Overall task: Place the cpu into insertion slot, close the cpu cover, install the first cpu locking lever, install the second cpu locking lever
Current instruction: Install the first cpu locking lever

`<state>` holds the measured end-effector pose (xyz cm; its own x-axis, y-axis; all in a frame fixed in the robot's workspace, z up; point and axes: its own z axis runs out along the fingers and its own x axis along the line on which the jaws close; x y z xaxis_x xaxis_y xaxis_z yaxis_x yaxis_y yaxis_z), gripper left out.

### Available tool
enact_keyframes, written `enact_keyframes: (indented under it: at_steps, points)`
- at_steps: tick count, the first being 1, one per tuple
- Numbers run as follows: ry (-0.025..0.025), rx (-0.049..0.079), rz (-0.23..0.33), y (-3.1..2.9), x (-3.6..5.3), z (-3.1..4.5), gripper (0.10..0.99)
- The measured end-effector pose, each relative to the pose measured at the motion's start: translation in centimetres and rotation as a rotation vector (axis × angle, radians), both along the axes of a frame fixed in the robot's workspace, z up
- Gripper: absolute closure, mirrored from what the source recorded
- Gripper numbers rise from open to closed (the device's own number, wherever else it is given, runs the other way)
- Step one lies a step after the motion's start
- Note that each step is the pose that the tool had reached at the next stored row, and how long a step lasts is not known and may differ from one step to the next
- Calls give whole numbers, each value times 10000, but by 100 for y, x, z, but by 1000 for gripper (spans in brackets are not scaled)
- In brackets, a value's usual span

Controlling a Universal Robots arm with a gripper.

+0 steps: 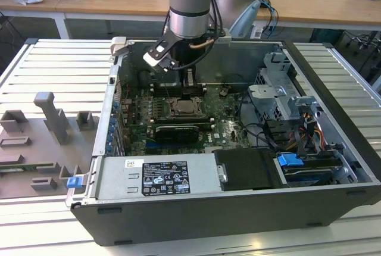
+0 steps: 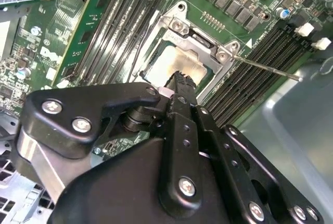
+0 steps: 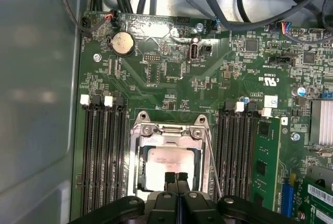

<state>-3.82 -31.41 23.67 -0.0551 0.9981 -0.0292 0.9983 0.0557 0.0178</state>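
The cpu (image 3: 167, 162) lies flat in the insertion slot (image 1: 186, 108) of the green motherboard (image 1: 225, 126); its silvery top also shows in the second wrist view (image 2: 169, 63). The cpu cover (image 3: 167, 130) is folded down around it, its silver frame (image 2: 200, 40) resting on the socket. My gripper (image 3: 176, 177) is shut with nothing between its fingers, the tips (image 2: 180, 81) right over the chip's edge. Whether they touch it I cannot tell. A thin locking lever (image 2: 265, 67) sticks out free beside the socket, seen also as a rod (image 3: 212, 161).
Long black memory slots (image 3: 104, 151) flank the socket on both sides. In the open case, a power supply box (image 1: 158, 177) sits at the front, and a drive cage (image 1: 280, 89) and cables (image 1: 297, 134) on the exterior view's right. A grey fixture tray (image 1: 41, 143) lies outside.
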Motion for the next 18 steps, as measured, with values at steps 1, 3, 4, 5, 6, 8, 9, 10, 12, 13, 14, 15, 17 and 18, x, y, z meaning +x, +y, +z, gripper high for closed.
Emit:
enact_keyframes:
  at_steps: [1, 3, 4, 5, 6, 8, 9, 10, 12, 13, 14, 15, 17, 18]
  points:
    - [-1, -12, -1, 0, 0, 9, 980]
    - [0, -136, -2, 2, -1, 76, 980]
    - [-1, -182, 1, 3, 0, 121, 980]
    - [-1, -230, -1, 3, -1, 171, 980]
    - [0, -252, -1, 4, -1, 201, 980]
    - [0, -265, 1, 3, 0, 250, 980]
    - [0, -271, 0, 3, -1, 278, 980]
    - [-1, -277, -1, 4, -1, 343, 980]
    - [0, -289, -1, 4, -1, 424, 980]
    - [0, -302, -1, 4, -1, 499, 980]
    - [0, -315, 0, 4, -1, 596, 980]
    - [-1, -326, -1, 4, -1, 687, 980]
    - [0, -348, -1, 4, -1, 775, 980]
    - [0, -358, -1, 5, -1, 816, 980]
